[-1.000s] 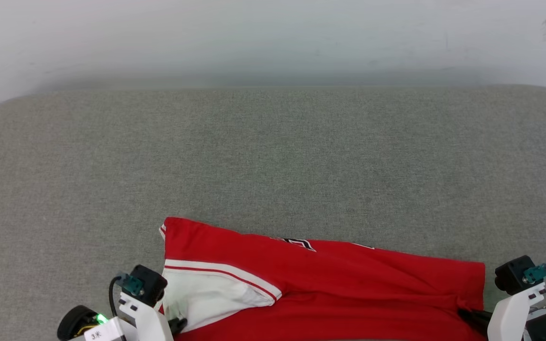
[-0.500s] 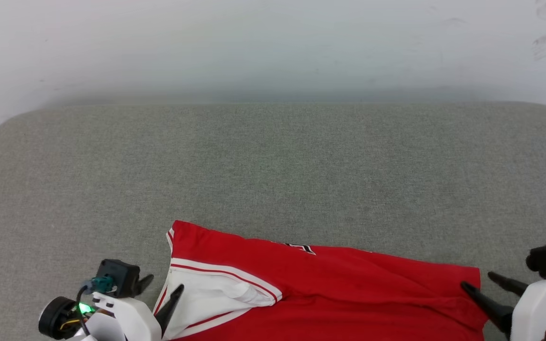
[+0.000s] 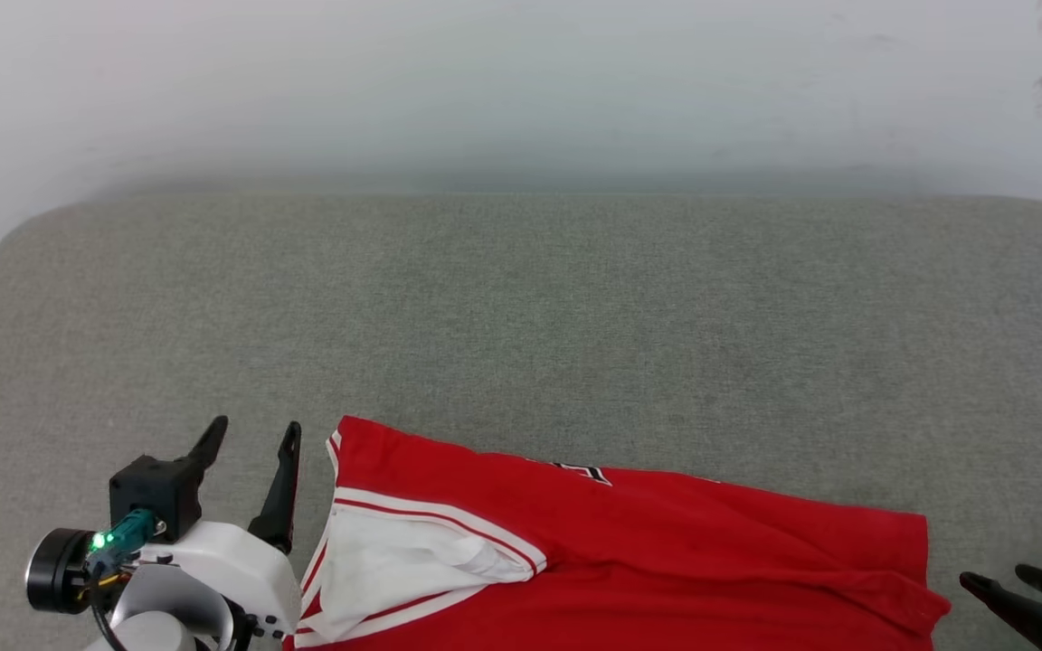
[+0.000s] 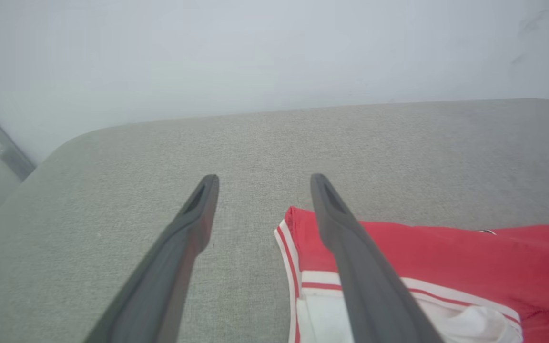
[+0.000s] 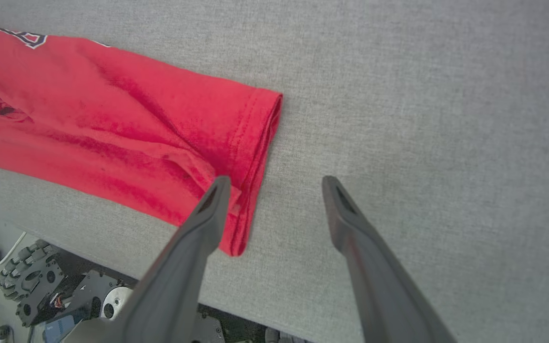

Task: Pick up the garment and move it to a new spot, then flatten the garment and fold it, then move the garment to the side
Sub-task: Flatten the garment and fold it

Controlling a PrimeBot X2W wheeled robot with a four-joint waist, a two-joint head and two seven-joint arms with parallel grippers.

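Left gripper withdrawn, open, garment beside, grey pad

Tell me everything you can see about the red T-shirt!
The red T-shirt looks like soft fabric. It has a white short sleeve edged with red-and-white stripes, and a small white-and-dark print by its far edge. It lies folded over and a little wrinkled on the grey padded surface, close to the near edge, with the hem towards the robot's right. The open left gripper and open right gripper sit beside its ends, not holding it.
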